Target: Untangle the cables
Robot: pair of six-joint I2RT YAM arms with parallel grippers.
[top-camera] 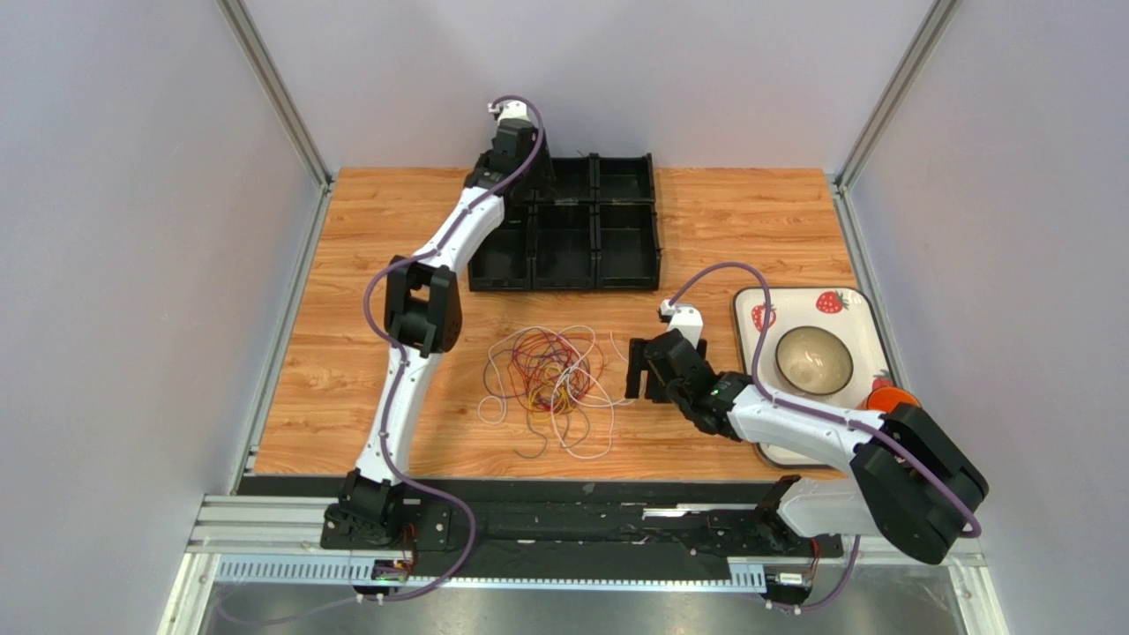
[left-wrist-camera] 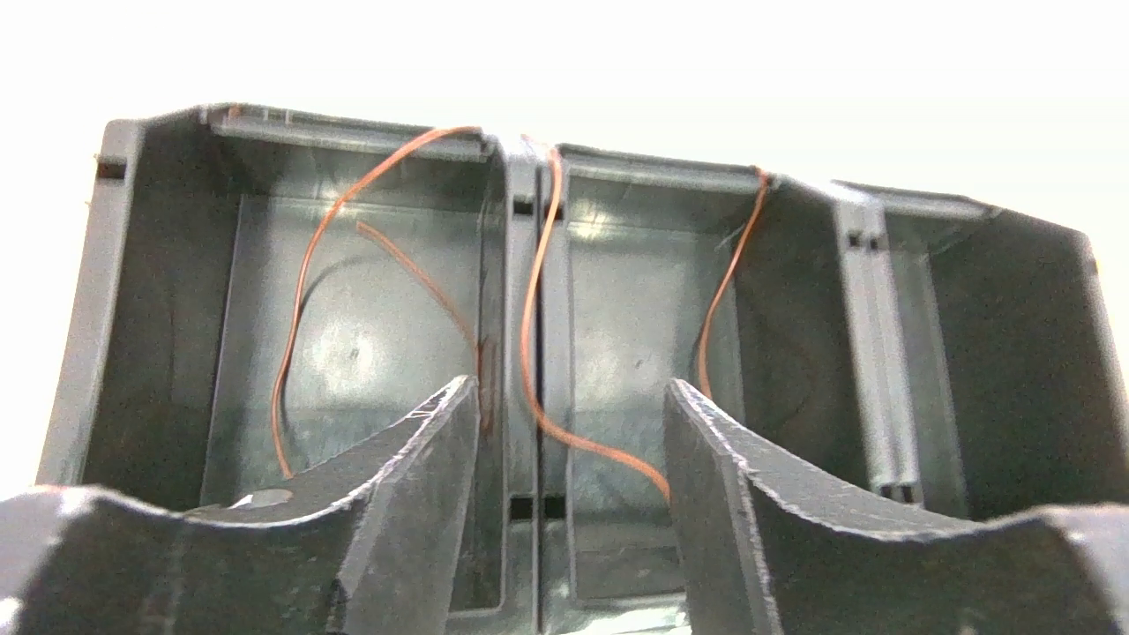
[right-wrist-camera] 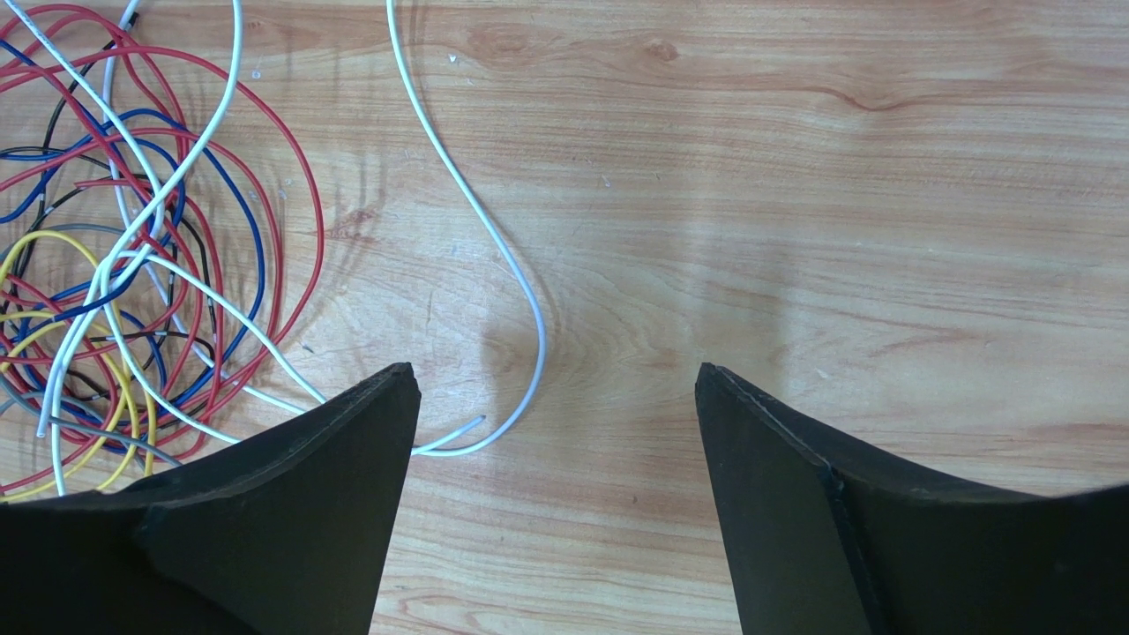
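The cables (top-camera: 550, 377) lie in a loose tangle of white, red, yellow, blue and dark loops on the wooden table. In the right wrist view the tangle (right-wrist-camera: 146, 252) is at the left, and a white cable (right-wrist-camera: 497, 252) curls out with its free end between my fingers. My right gripper (right-wrist-camera: 557, 375) is open just above the table, right of the tangle (top-camera: 636, 372). One orange cable (left-wrist-camera: 530, 304) hangs over a divider of the black tray (left-wrist-camera: 159, 291), spanning two compartments. My left gripper (left-wrist-camera: 570, 386) stands open over that divider at the tray's back-left corner (top-camera: 509, 156); the cable runs between the jaws towards the right finger.
The black tray (top-camera: 623, 245) of several compartments sits at the back middle of the table. A strawberry-patterned plate (top-camera: 848, 307) holding a bowl (top-camera: 812, 360) stands at the right, with an orange object (top-camera: 891, 394) at its near edge beside my right arm.
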